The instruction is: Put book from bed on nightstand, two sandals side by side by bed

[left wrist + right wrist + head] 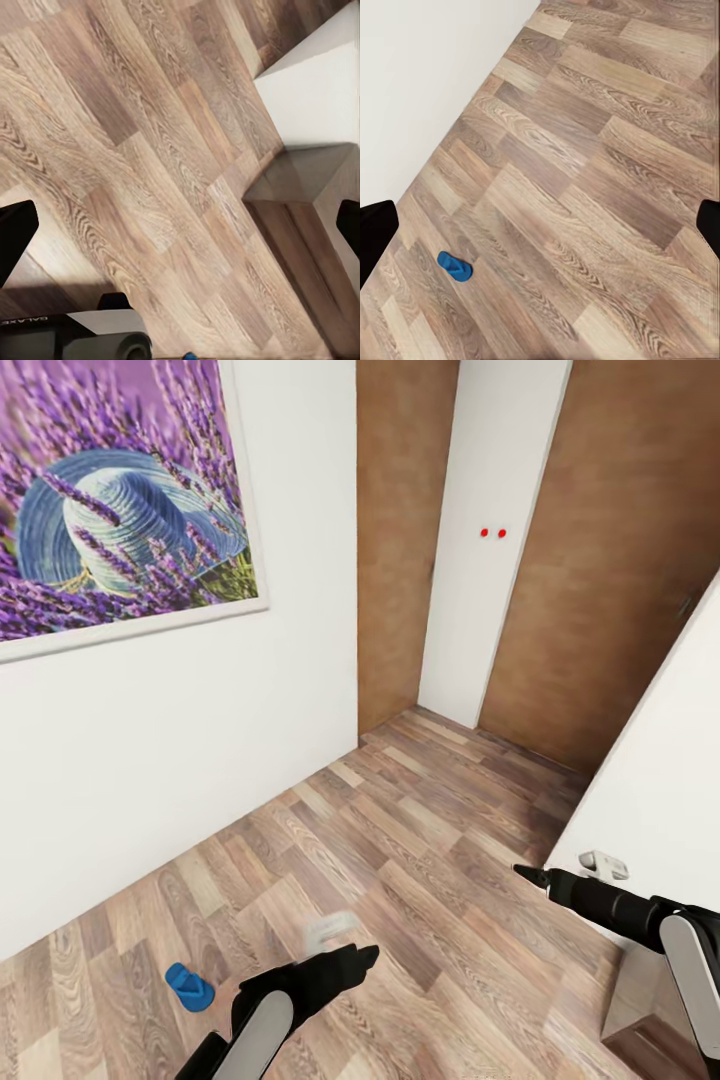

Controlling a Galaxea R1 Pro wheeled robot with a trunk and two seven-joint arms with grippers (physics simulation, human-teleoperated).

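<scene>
One blue sandal (189, 987) lies on planks; both end effectors spread wide, empty.

Head camera looks down from high; both wrist cameras face the plank floor (420, 860), sharing it.

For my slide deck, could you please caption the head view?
Both arms hover over wood-plank floor, one blue sandal lying near the white wall under a lavender painting.
</scene>
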